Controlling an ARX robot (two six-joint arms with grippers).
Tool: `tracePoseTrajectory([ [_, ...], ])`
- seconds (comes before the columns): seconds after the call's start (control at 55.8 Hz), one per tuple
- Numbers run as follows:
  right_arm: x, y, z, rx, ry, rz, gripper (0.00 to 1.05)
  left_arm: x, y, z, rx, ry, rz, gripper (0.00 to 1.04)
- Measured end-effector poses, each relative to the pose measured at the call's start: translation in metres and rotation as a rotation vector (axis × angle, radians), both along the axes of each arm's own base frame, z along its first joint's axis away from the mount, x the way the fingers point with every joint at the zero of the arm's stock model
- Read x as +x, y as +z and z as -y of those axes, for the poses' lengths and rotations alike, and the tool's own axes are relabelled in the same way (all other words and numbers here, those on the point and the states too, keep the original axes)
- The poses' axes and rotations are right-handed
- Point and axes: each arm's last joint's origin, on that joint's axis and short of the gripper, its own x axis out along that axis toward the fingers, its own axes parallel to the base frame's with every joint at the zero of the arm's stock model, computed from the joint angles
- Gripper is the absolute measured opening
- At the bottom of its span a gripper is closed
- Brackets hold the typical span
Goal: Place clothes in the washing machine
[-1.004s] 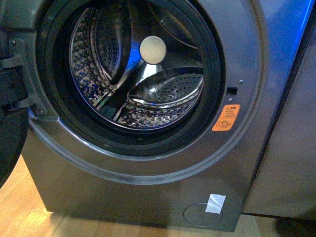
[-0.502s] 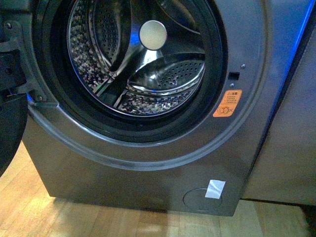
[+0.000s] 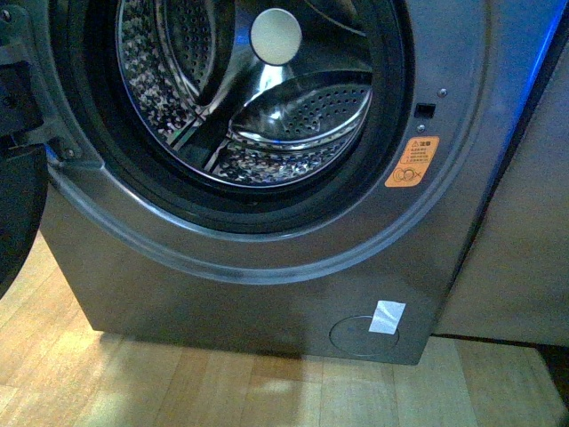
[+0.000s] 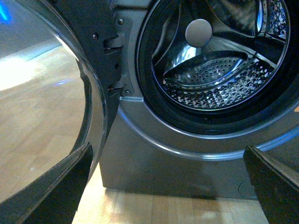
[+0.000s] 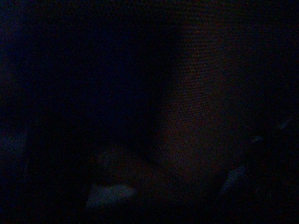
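1. The washing machine (image 3: 267, 285) fills most of the front view, its dark grey front running from the upper left down to the lower centre of the frame
2. Its round mouth sits in the upper half of the frame, ringed by a black rubber seal (image 3: 388, 116), with the perforated steel drum (image 3: 302, 116) shining inside and a pale round disc (image 3: 276, 36) at the drum's back
3. An orange sticker (image 3: 412, 162) sits on the grey ring right of the mouth, and a white slip of tape (image 3: 387, 317) lies across a round cover (image 3: 351, 338) in the lower right of the front panel
4. The door (image 4: 46, 116) hangs open on its hinge (image 4: 114, 65), filling the left of the left wrist view and showing as a dark curve at the left edge of the front view
5. A grey-brown cabinet panel (image 3: 516, 249) stands just beside the machine at the right, and both rest on a wooden floor (image 3: 178, 391)
6. The left hand (image 4: 167, 154) is spread wide and grips nothing, its dark fingers (image 4: 56, 186) in the lower corners of its wrist view, facing the mouth
7. The right wrist view is dark; the right hand's state cannot be told, nor where the clothes are
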Motion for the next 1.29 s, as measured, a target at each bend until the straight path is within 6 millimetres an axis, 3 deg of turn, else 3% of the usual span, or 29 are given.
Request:
tracePoseTrajectory([
  [0.502,0.013,-0.037,0.003,0.056,-0.094,0.003,0.97,0.000,0.000,0.000,0.000,0.000,0.000,0.98],
  [1.004,0.011,-0.048,0.001,0.058,-0.137,-0.011,0.97,0.000,0.000,0.000,0.000,0.000,0.000,0.98],
  [1.291,0.006,-0.040,-0.005,-0.004,-0.172,0.015,0.58,0.000,0.000,0.000,0.000,0.000,0.000,0.98],
])
